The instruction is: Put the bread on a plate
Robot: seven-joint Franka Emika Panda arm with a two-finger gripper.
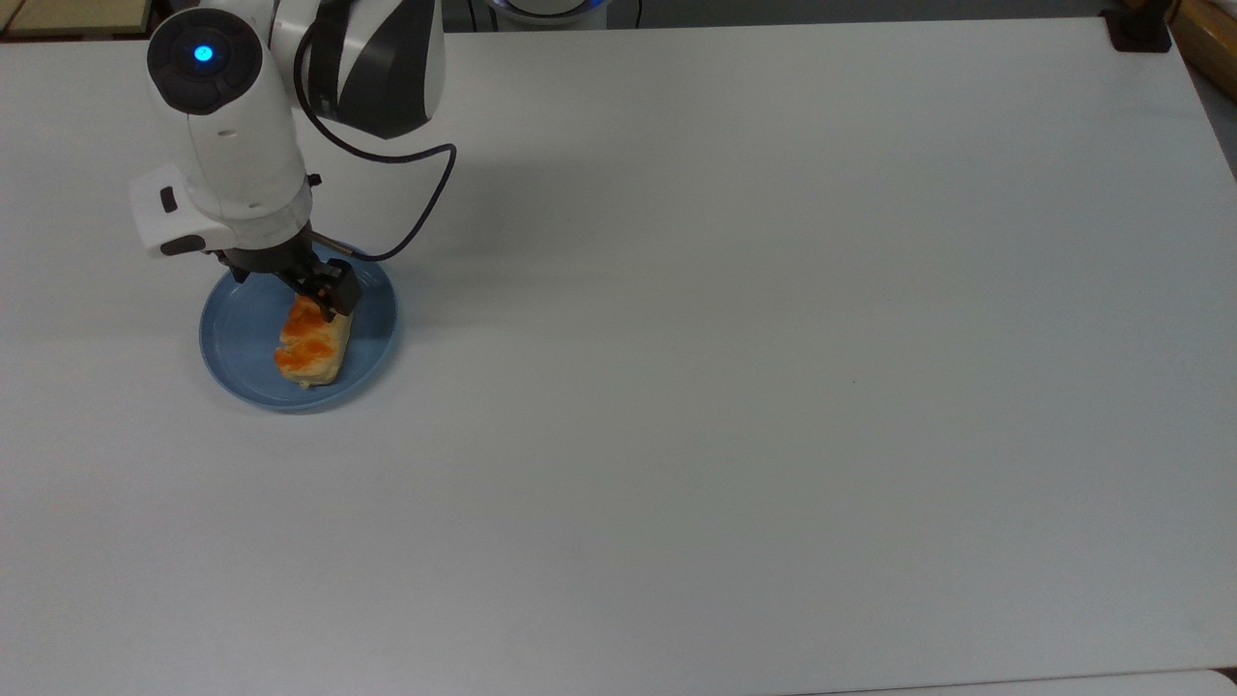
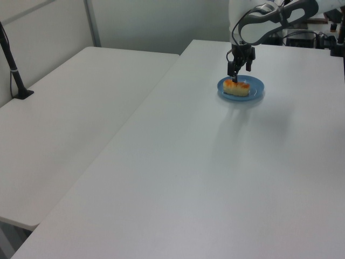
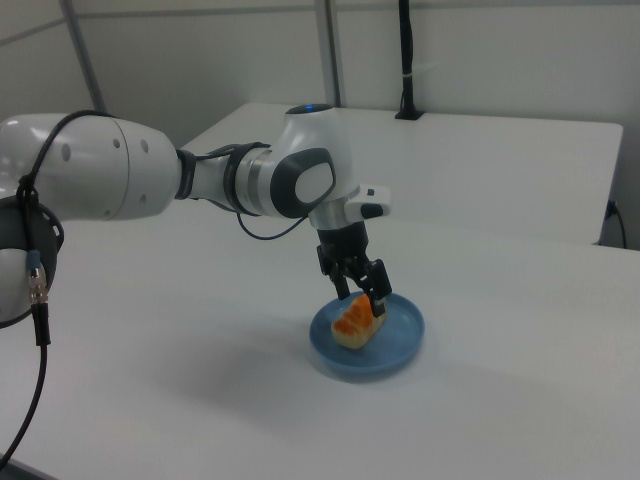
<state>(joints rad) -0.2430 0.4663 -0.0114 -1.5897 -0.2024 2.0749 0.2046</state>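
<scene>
The bread [image 1: 311,343] lies flat on the light-blue plate [image 1: 232,338], its orange-brown humps facing up. My gripper [image 1: 295,283] hangs just above the loaf's end nearest the arm, open, with its fingers spread apart. In the left view the bread [image 2: 237,88] rests on the plate [image 2: 257,93] below the gripper [image 2: 239,70]. In the right view one fingertip [image 3: 379,303] is close to or touching the top end of the bread [image 3: 355,324], which sits in the plate [image 3: 402,346].
The plate sits near the top view's left on a wide white table [image 1: 725,338]. A second white table [image 2: 64,108] adjoins it at the left view's left, with a black clamp post [image 2: 13,70]. The arm's cable [image 1: 425,193] loops beside the plate.
</scene>
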